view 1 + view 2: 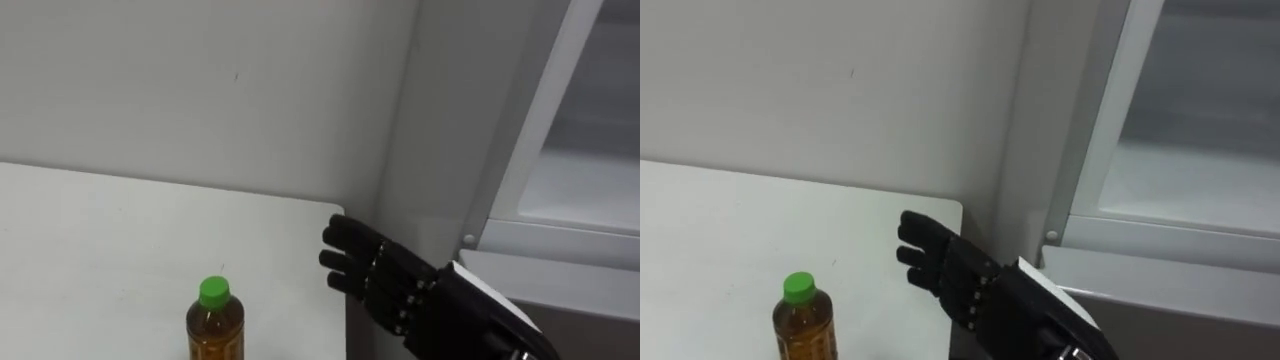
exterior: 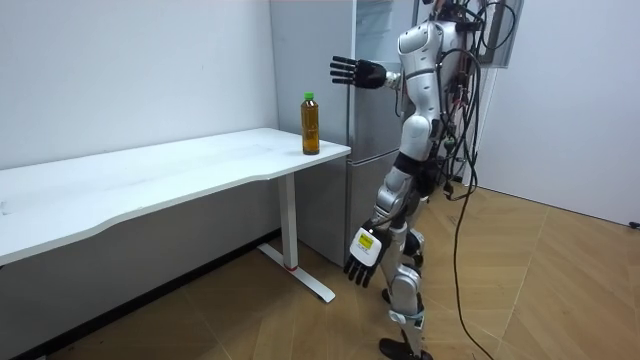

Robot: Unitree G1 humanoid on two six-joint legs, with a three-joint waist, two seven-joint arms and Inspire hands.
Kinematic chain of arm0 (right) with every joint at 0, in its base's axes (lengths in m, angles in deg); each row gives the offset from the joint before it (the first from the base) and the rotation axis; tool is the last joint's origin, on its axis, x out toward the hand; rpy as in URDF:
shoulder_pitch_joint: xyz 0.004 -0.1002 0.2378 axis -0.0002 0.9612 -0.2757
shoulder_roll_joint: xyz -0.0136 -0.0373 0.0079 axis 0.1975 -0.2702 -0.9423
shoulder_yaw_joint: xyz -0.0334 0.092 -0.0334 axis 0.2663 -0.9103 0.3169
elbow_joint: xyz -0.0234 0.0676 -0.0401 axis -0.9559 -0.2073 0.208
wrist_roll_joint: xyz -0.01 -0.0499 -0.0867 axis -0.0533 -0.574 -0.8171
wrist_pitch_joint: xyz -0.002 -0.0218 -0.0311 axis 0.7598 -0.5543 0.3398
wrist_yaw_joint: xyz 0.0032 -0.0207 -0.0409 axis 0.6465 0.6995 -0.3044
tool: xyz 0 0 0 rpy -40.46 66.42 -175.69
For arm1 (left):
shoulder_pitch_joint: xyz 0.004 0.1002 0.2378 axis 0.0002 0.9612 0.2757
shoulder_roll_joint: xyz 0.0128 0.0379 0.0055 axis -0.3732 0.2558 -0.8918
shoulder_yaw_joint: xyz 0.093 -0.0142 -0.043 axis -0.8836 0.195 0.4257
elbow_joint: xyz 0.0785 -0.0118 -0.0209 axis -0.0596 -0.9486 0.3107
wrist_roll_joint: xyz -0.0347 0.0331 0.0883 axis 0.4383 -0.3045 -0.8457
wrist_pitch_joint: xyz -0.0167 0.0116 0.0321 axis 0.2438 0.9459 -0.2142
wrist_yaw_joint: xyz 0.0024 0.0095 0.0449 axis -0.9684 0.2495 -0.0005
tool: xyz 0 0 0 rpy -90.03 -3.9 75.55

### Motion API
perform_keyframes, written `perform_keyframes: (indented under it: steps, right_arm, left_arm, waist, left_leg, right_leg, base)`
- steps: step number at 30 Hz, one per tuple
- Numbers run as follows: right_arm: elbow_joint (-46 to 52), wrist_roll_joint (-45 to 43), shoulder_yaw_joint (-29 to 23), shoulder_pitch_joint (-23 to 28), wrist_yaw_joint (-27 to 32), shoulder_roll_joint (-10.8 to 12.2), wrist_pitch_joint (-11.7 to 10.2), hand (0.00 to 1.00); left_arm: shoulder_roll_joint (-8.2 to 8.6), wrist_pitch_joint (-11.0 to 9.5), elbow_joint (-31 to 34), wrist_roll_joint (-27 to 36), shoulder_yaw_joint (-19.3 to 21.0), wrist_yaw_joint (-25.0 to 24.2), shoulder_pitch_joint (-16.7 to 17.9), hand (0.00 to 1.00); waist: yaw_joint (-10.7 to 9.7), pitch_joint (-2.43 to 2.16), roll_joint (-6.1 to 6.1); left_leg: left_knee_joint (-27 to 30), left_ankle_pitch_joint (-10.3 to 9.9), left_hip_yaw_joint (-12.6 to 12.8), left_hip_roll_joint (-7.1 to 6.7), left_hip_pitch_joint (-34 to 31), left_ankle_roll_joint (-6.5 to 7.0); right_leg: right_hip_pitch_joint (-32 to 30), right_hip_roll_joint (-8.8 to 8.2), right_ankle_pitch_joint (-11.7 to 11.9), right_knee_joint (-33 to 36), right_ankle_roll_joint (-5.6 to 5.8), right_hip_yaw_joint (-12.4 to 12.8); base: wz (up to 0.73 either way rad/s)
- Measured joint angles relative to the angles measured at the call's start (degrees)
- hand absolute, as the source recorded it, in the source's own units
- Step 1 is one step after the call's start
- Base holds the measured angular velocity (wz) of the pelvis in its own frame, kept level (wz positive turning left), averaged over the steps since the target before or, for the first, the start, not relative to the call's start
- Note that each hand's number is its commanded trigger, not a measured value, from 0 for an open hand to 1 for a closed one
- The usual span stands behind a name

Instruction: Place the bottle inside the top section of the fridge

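Note:
The bottle [image 1: 214,325] holds amber liquid under a green cap. It stands upright near the right end of the white table [image 1: 100,230]. My right hand [image 1: 375,270] is raised to the right of the bottle, beyond the table's corner, with its fingers straight and spread and nothing in it. A clear gap lies between it and the bottle. The grey fridge [image 1: 430,150] rises right behind the hand, and its upper part [image 1: 580,190] shows a pale inside within a white frame. In the room view my left hand [image 2: 362,262] hangs relaxed by my thigh.
The table [image 2: 150,175] runs along the wall toward the room view's left, and the bottle [image 2: 311,125] stands at its fridge end. I stand on the wood floor in front of the fridge [image 2: 372,110], facing the table's corner. Open floor lies behind me.

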Motion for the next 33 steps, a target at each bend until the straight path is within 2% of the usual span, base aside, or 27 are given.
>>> perform_keyframes:
  steps: [5,10,14,18,24,33]
  right_arm:
    - [1.3,0.1,0.0,-0.4,1.5,0.1,0.0,0.0]
    - [1.3,-0.1,0.8,-2.3,5.1,2.5,-0.7,0.0]
    - [1.3,-0.2,3.0,-2.6,6.7,3.3,-1.1,0.0]
    - [1.3,-0.3,4.6,-2.9,8.6,4.4,-1.1,0.0]
    - [0.0,-0.3,6.9,-3.0,12.7,4.5,-1.8,0.0]
    - [-2.4,-0.2,11.1,-4.1,18.1,4.5,-2.2,0.0]
  left_arm:
    - [0.12,0.0,0.6,-1.3,-0.2,0.0,-0.2,0.0]
    - [0.26,0.0,0.9,-3.4,-0.2,-0.2,-0.2,0.0]
    - [0.5,0.8,0.8,-4.6,-0.2,-0.4,-0.3,0.0]
    - [1.48,1.8,0.5,-5.9,-0.2,-0.6,-0.6,0.0]
    - [2.5,2.4,0.1,-9.1,-0.4,-0.6,-1.5,0.0]
    - [2.28,2.5,0.1,-9.6,-1.5,-1.6,-2.0,0.0]
  waist:
    - [1.2,-0.11,0.15]
    - [2.9,-0.23,0.47]
    - [2.9,-0.21,0.96]
    - [2.9,-0.24,1.82]
    - [4.0,-0.22,2.24]
    - [5.9,-0.38,1.86]
  left_leg:
    - [0.0,0.0,0.0,0.04,-0.1,0.0]
    - [0.2,0.0,-0.2,0.09,0.0,0.01]
    - [0.3,0.0,-1.3,0.05,0.0,0.01]
    - [0.1,0.0,-1.9,-0.02,-0.3,0.0]
    - [0.5,0.0,-2.1,-0.09,-0.6,0.01]
    - [1.3,0.0,-3.1,-0.15,-1.2,0.03]
  right_leg:
    - [0.0,0.03,-0.1,-0.1,0.08,-0.1]
    - [0.4,-0.19,-0.1,-0.1,0.07,-0.7]
    - [0.8,-0.37,-0.1,-0.1,0.07,-1.4]
    - [0.8,-0.57,-0.1,-0.1,0.05,-1.9]
    - [0.8,-0.89,-0.1,0.0,0.04,-2.2]
    - [0.9,-1.06,-0.4,-0.1,0.14,-3.3]
  base:
    - [0.0]
    - [0.04]
    - [0.13]
    - [0.07]
    - [0.02]
    - [0.05]
